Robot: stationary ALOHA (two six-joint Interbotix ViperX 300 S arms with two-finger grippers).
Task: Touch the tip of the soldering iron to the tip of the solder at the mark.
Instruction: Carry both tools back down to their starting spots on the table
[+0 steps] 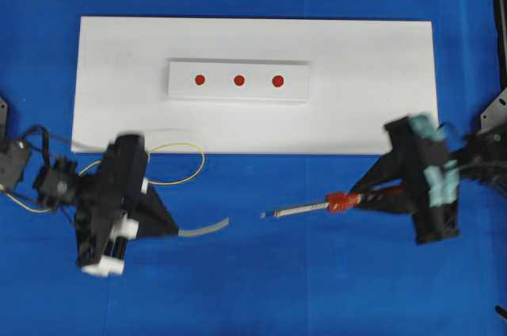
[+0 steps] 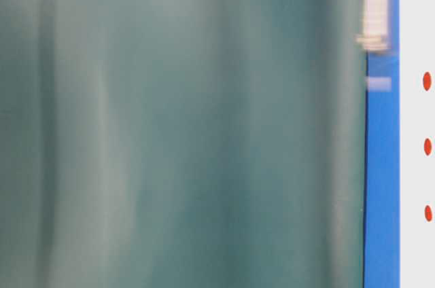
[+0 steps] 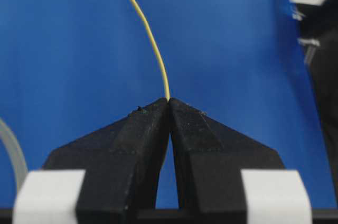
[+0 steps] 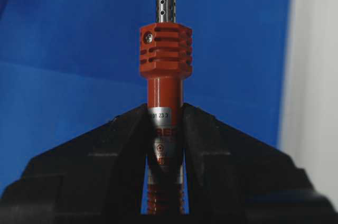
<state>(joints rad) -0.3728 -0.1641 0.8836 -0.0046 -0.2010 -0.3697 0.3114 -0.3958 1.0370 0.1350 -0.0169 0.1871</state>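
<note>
My left gripper [image 3: 169, 101] is shut on the thin yellow-green solder [image 3: 150, 39], whose free end curves up and to the left over blue cloth. In the overhead view the left gripper [image 1: 173, 228] hangs over the cloth in front of the white board, and the solder [image 1: 207, 227] pokes out to the right. My right gripper [image 4: 165, 114] is shut on the red-orange handle of the soldering iron [image 4: 165, 49]. Seen from overhead, the right gripper [image 1: 361, 196] holds the soldering iron [image 1: 339, 202] with its shaft pointing left, short of the solder's end. Three red marks [image 1: 239, 80] sit on a raised white block.
The white board [image 1: 372, 114] lies on blue cloth, with the marked block [image 1: 238, 94] at its middle. A yellow loop of solder [image 1: 192, 163] hangs in the air near the board's front left edge. The table-level view is mostly blocked by a blurred grey-green surface [image 2: 183, 125]. At its right edge are red marks [image 2: 427, 81].
</note>
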